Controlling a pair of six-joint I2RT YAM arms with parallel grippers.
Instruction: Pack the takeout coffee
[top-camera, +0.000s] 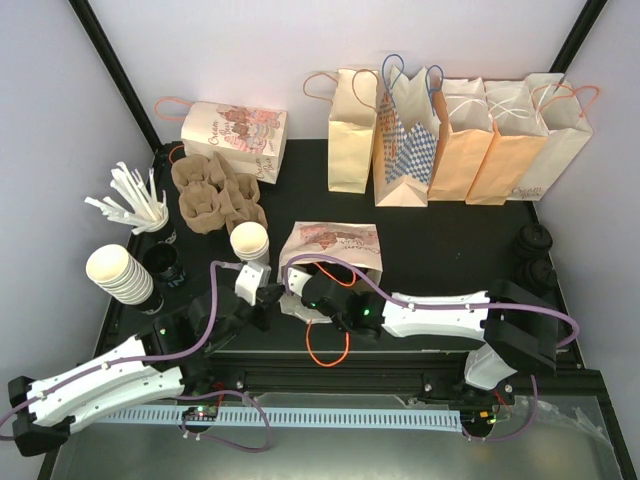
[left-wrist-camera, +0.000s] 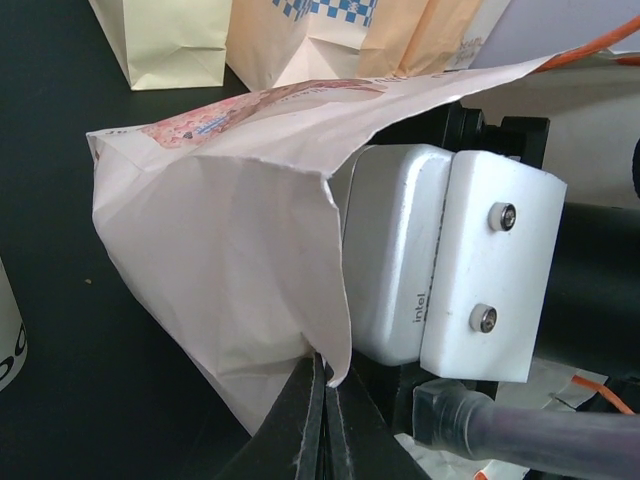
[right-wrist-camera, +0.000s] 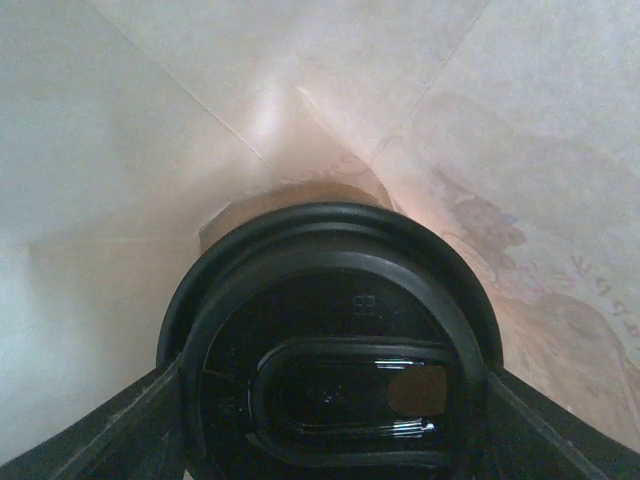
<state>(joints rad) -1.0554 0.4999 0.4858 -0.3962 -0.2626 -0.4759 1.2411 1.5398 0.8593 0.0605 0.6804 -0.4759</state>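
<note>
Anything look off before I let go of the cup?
Yes: the printed bag being packed lies on its side, its mouth pinched by the left gripper, so the takeout coffee in the right gripper appears to lie sideways inside it. No spill visible.

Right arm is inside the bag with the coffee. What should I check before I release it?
1. Left gripper pinches the printed bag's mouth edge: ok.
2. Right gripper closed around the lidded takeout coffee: ok.
3. Bag paper surrounds the coffee on all visible sides: ok.
4. Coffee resting on something rather than hanging: cannot tell.
5. Coffee upright: no.
</note>
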